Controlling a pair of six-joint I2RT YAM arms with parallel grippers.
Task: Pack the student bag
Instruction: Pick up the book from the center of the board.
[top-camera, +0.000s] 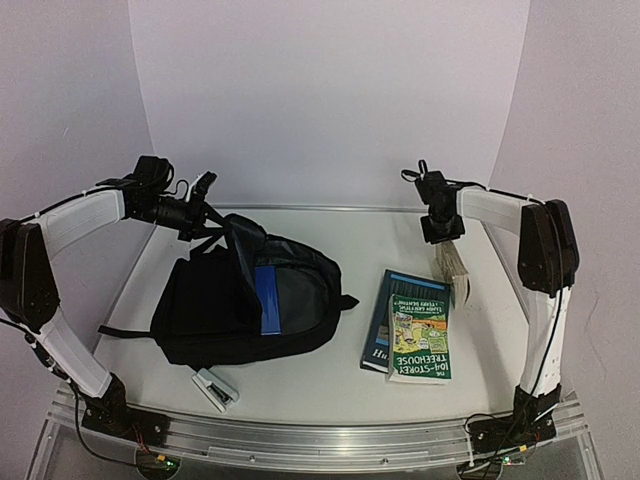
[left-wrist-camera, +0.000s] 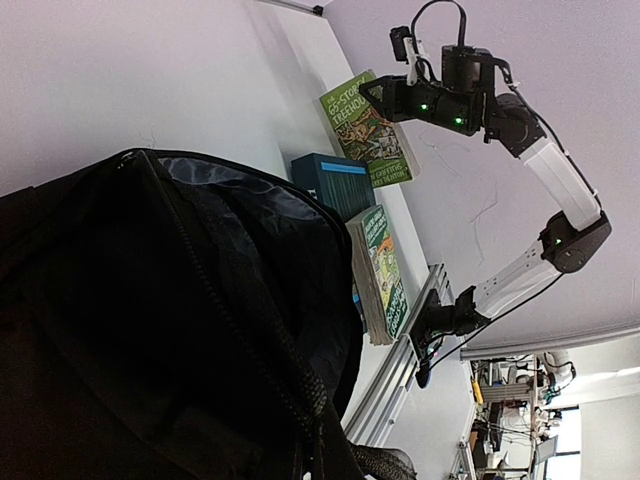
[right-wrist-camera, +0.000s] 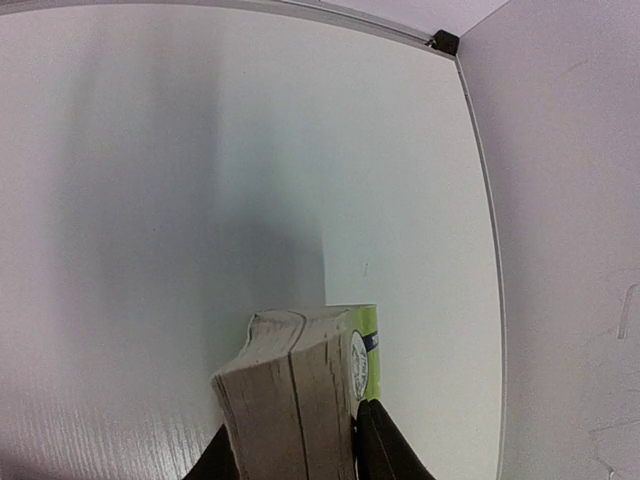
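While the left gripper (top-camera: 212, 222) pinches its raised upper edge, we see the bag (top-camera: 240, 300) lying on the left half of the table (top-camera: 330, 375). It is big and black, its mouth gapes to show blue-grey lining and a blue panel, and 1 strap runs out to the left. The right gripper (top-camera: 447, 238) hangs over the far right corner, clamped on a thick paperback (right-wrist-camera: 300, 400) that reaches down to the table. Between the bag and the right arm lie 2 books (top-camera: 412, 325), the green one overlapping the teal one. A small grey-and-white object (top-camera: 215, 388) lies just beside the bag's near edge.
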